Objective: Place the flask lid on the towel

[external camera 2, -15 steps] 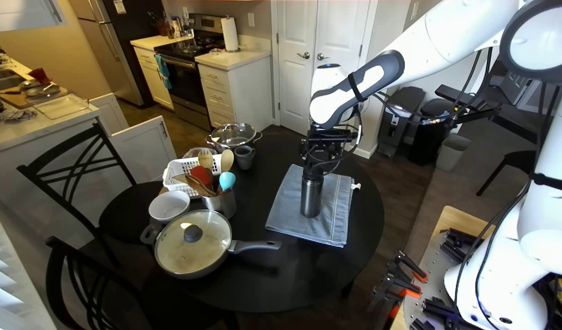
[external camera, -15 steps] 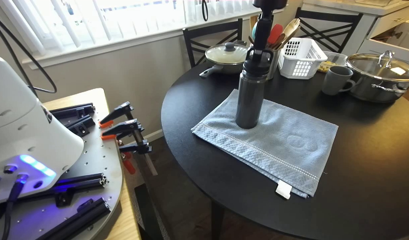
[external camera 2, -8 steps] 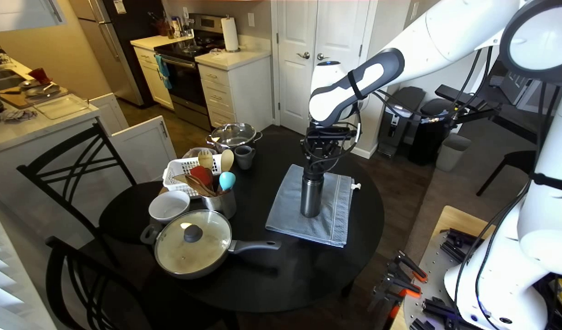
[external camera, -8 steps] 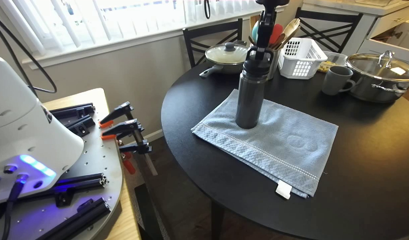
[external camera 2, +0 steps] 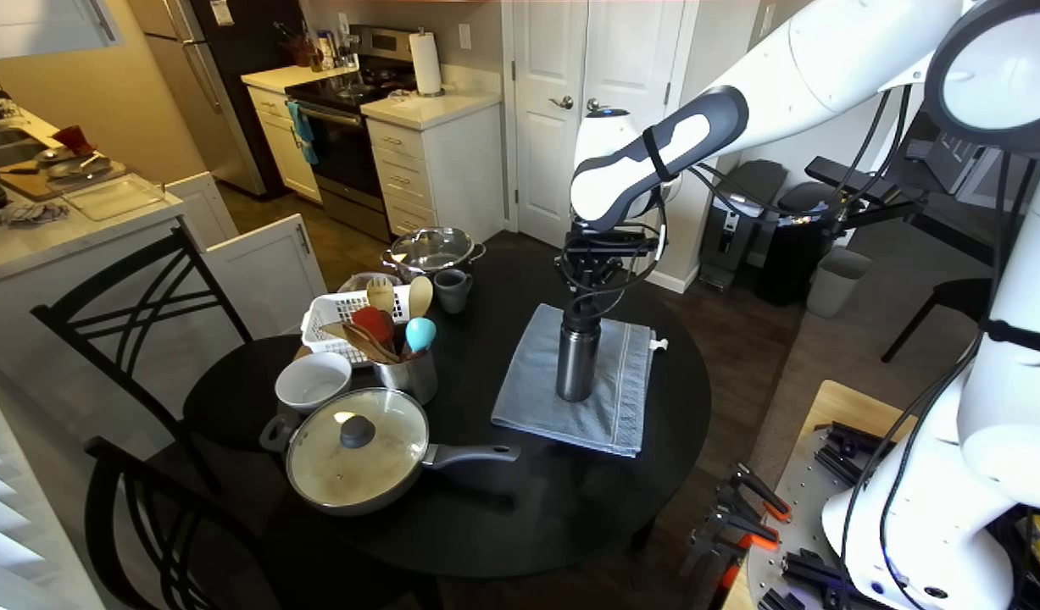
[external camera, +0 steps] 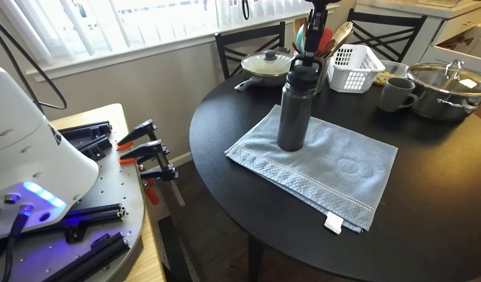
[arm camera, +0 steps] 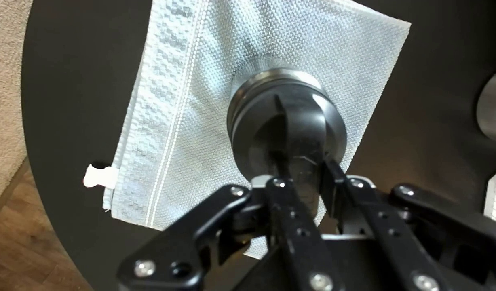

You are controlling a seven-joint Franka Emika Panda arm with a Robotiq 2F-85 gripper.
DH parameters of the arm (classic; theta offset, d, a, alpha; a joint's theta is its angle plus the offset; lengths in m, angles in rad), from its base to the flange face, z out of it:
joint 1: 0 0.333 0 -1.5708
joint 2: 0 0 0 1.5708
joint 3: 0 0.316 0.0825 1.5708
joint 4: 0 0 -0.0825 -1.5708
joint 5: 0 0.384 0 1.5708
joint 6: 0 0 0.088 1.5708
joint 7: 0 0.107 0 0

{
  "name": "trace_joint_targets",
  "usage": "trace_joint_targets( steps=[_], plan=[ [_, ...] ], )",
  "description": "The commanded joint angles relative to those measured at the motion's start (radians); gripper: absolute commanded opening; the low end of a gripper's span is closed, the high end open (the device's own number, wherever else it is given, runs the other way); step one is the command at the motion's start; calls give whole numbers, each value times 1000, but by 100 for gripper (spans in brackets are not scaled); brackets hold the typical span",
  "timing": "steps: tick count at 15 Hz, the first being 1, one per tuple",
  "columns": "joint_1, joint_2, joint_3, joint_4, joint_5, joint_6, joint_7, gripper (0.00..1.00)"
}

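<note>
Towel (external camera: 334, 160) under flask (external camera: 294, 119) on dark round table (external camera: 220, 121); stove (external camera 2: 347, 152), blinds (external camera: 156, 25).

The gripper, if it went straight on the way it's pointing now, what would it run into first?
Most likely the top of the flask lid: the gripper points down at it, seemingly closed on its loop handle. Any gap beneath is hard to judge.

One flask (external camera: 293, 121), one flask lid (external camera: 302, 78), one blue-grey towel (external camera: 338, 152), two cross-backed chairs (external camera: 250, 33)
</note>
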Motion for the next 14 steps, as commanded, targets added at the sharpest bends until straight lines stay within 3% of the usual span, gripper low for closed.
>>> trace_joint_targets(
  steps=[1,6,14],
  plan=[
    [1,-37,-4,-6,19,-10,-17,6],
    [-4,-129,-12,-30,9,-6,-5,6],
    [-11,-110,-71,-27,-241,9,261,6]
  ],
)
